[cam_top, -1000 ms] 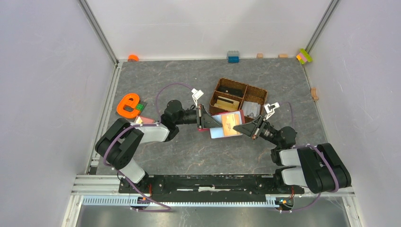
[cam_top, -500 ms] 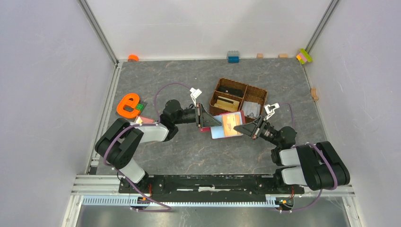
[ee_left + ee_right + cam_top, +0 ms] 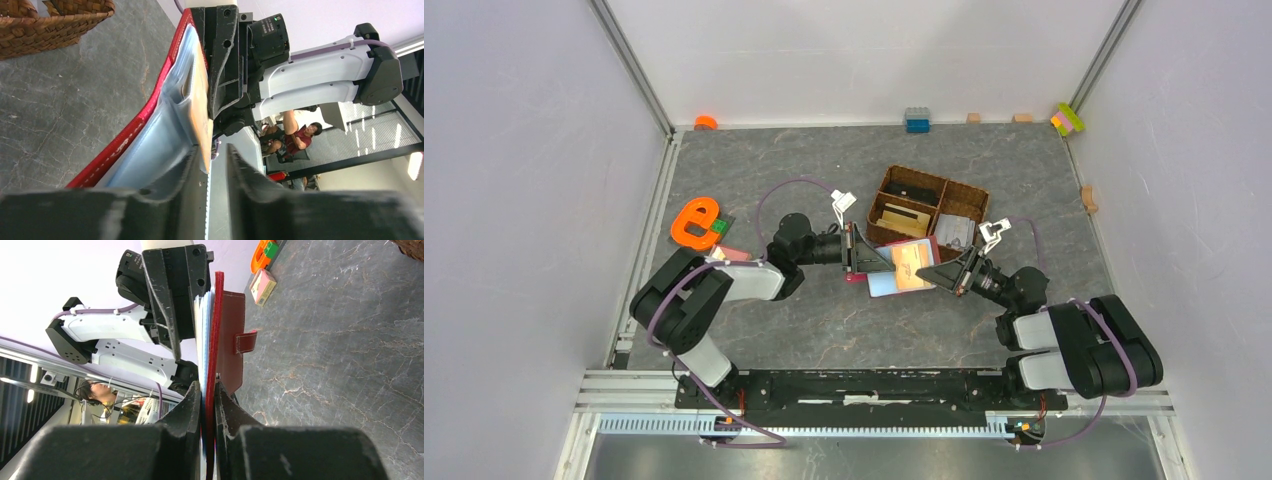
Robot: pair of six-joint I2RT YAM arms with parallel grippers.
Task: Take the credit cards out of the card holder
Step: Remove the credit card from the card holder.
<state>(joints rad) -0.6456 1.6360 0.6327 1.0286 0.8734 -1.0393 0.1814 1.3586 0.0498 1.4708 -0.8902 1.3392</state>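
The dark red card holder (image 3: 886,284) hangs open above the table between both arms. My right gripper (image 3: 937,272) is shut on its right edge; in the right wrist view the jaws (image 3: 209,386) pinch the red rim, and the holder's flap (image 3: 231,340) hangs beyond. An orange-tan credit card (image 3: 911,266) lies in the holder's light blue pocket (image 3: 167,135). My left gripper (image 3: 868,262) is at the holder's left side. Its jaws (image 3: 214,149) stand open, and the orange card's edge (image 3: 201,100) rests by the tip of the left finger without being pinched.
A brown wicker compartment basket (image 3: 964,193) sits just behind the holder. An orange letter e (image 3: 694,222) and a small pink box (image 3: 733,254) lie at the left. Small bricks (image 3: 916,120) line the back wall and right side.
My left gripper has opened and let go of the orange card's edge. The right gripper keeps its hold on the holder, and both arms have barely shifted.
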